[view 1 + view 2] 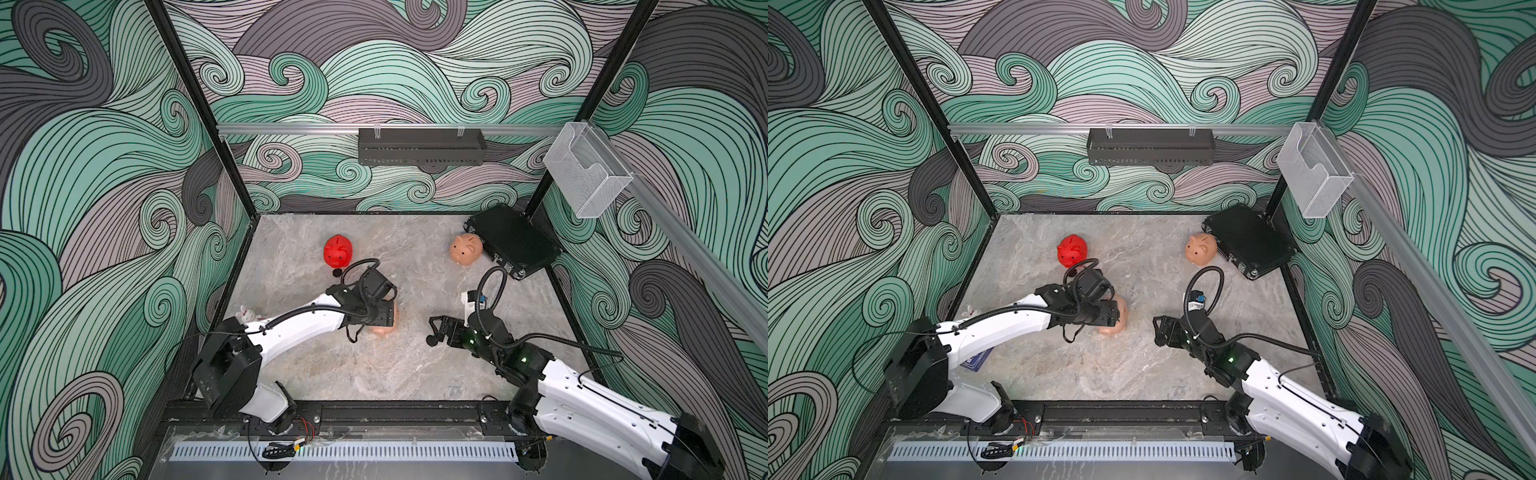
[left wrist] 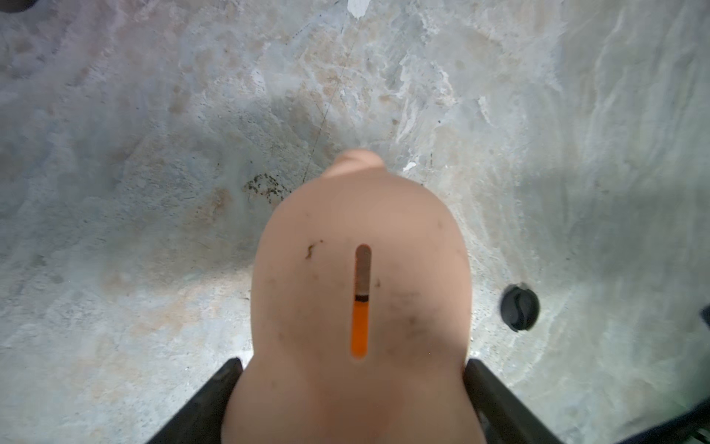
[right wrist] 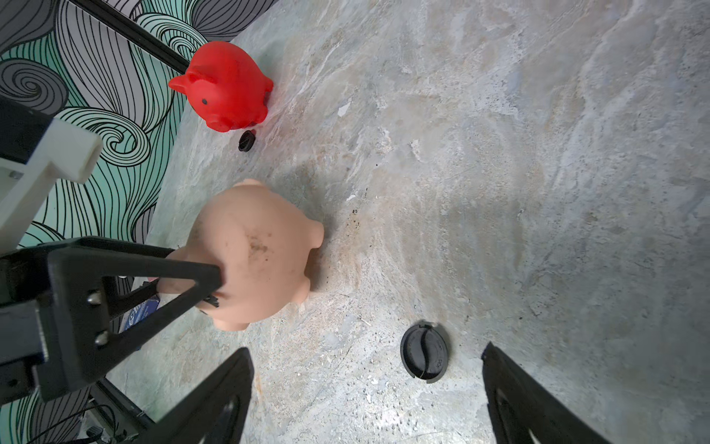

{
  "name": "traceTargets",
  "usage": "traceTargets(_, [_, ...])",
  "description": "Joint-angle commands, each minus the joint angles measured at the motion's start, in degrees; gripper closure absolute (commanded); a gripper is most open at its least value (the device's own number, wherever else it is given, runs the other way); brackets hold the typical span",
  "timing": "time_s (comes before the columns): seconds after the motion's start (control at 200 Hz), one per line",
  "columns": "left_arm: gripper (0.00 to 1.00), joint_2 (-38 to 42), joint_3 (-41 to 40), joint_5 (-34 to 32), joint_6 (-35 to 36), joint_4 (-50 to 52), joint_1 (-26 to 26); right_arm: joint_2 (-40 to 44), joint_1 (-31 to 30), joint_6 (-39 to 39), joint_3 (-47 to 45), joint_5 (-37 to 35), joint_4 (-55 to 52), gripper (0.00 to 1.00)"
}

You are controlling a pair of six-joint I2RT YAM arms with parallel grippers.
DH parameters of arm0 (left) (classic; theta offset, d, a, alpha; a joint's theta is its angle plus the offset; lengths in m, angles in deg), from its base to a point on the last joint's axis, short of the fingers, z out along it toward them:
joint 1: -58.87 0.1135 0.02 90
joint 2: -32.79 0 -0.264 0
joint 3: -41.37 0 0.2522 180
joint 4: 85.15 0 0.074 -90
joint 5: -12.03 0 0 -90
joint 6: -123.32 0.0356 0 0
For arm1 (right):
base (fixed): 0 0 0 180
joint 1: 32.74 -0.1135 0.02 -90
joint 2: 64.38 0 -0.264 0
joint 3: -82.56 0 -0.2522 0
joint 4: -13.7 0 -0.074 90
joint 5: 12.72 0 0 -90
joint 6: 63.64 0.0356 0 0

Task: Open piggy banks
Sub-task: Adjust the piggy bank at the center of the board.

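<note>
My left gripper [image 2: 353, 378] is shut on a peach-pink piggy bank [image 2: 361, 238] near the table's middle, one finger on each flank, with the coin slot facing the wrist camera. In both top views the wrist hides most of this pig [image 1: 384, 328] [image 1: 1121, 316]. A red piggy bank [image 1: 338, 252] [image 3: 226, 88] stands at the back left, and a second peach one [image 1: 466, 248] at the back right. To the right of the held pig, my right gripper [image 1: 432, 331] [image 3: 367, 350] hangs open and empty. A black round plug [image 3: 424, 351] [image 2: 520, 307] lies on the table under its jaws.
A smaller black plug [image 3: 246, 140] [image 1: 336, 272] lies beside the red pig. A flat black case [image 1: 513, 245] fills the back right corner, touching the peach pig there. A small white toy [image 1: 246, 314] sits at the left edge. A blue card [image 1: 976, 360] lies under the left arm.
</note>
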Motion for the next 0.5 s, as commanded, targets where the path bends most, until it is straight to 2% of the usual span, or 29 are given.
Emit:
traceTargets(0.0, [0.25, -3.4, 3.3, -8.2, 0.7, 8.3, -1.4, 1.0, 0.2, -0.9, 0.9, -2.2, -2.0, 0.08])
traceTargets(0.265, [0.26, -10.0, 9.9, -13.3, -2.0, 10.3, -1.8, 2.3, 0.3, -1.0, 0.9, -3.8, -3.8, 0.08])
traceTargets(0.395, [0.26, -14.4, 14.5, -13.3, -2.4, 10.9, -1.8, 2.5, 0.5, -1.7, 1.6, -4.2, -5.3, 0.08])
traceTargets(0.49, [0.18, -16.0, 17.2, -13.0, -2.4, 11.5, -1.7, 3.4, 0.5, -2.2, 1.9, -4.6, -6.3, 0.08])
